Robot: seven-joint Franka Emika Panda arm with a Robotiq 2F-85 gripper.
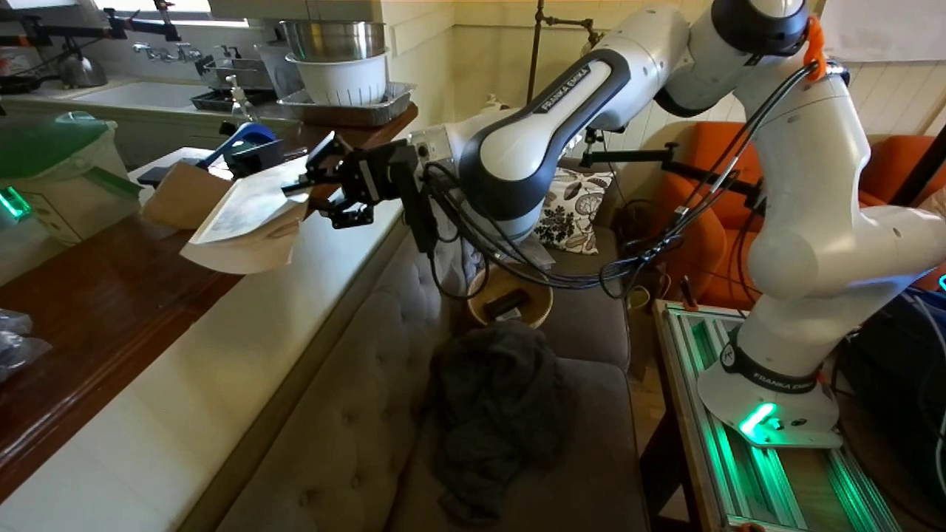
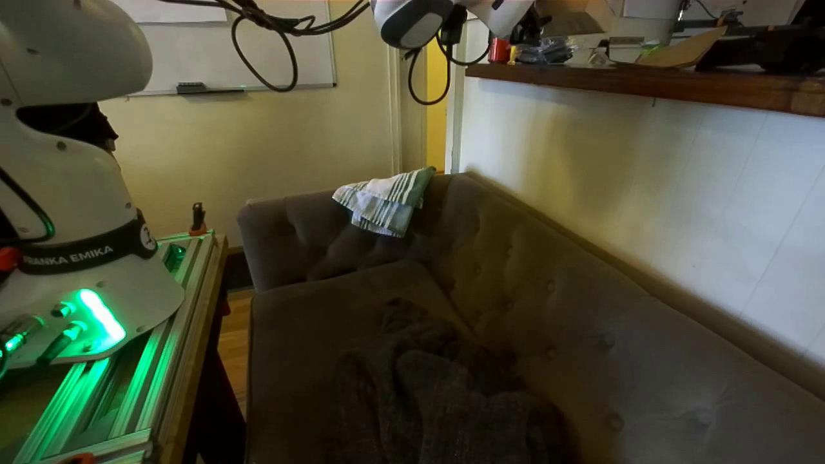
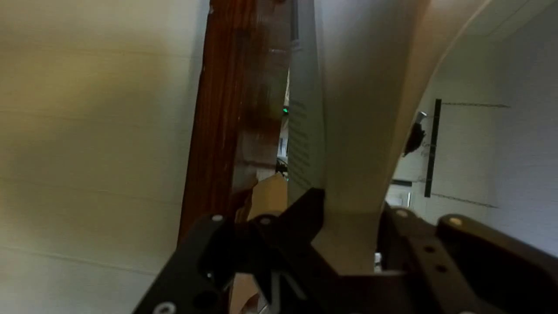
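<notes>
A tan cardboard package with a pale upper face hangs over the edge of the wooden counter, tilted, in an exterior view. My gripper is shut on its near end. In the wrist view the package runs up from between the jaws, and the fingers of the gripper press against its two sides. Print shows on a greyish face of it to the left. Higher up in an exterior view, the package is cut off by the top edge, and the gripper looks dark and small there.
On the wooden counter stand a brown cardboard piece, a dark item with a blue handle and a green-lidded container. Crumpled plastic lies nearer. Below runs a grey sofa bearing a dark blanket.
</notes>
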